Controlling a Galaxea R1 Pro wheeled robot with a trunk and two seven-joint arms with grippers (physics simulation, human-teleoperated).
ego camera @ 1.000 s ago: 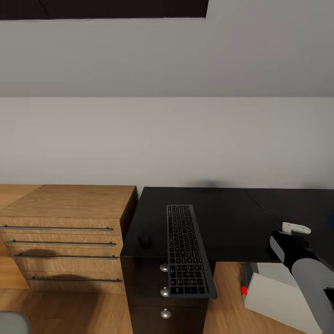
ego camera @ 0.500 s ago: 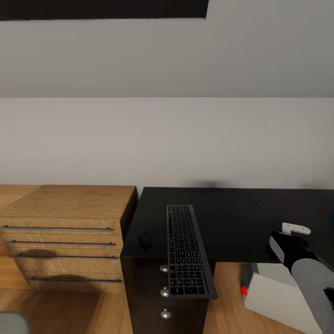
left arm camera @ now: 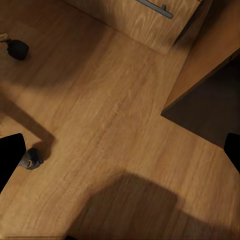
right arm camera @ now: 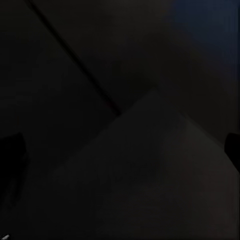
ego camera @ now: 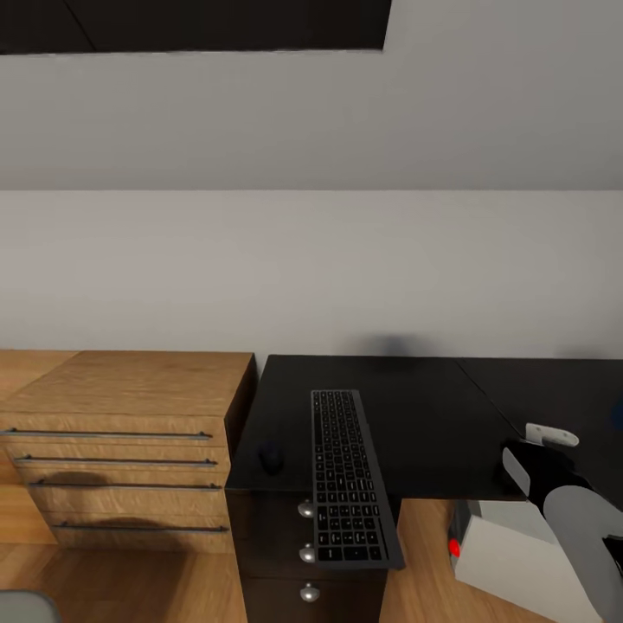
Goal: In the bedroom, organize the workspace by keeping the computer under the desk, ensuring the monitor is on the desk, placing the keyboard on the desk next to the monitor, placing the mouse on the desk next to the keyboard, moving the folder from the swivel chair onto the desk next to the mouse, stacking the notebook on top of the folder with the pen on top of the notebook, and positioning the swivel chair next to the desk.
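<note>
Keyboard (ego camera: 348,474) — lengthwise on black tabletop (ego camera: 415,415), near end overhanging the front edge; mouse (ego camera: 272,458) just beside it. Computer (ego camera: 519,554) under desk. Right gripper (ego camera: 541,441) state: open wide; left gripper's fingertips (left arm camera: 11,159) spread wide too. Advice: slide keyboard fully onto tabletop — square it first.

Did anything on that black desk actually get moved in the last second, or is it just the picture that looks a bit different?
Only the camera shifted: the whole scene slid slightly down the picture. The long black keyboard overhangs the matte black desk's front edge as before, the small black mouse sits beside it, and the grey-white computer tower stands below. Nothing was grasped or released.
</note>
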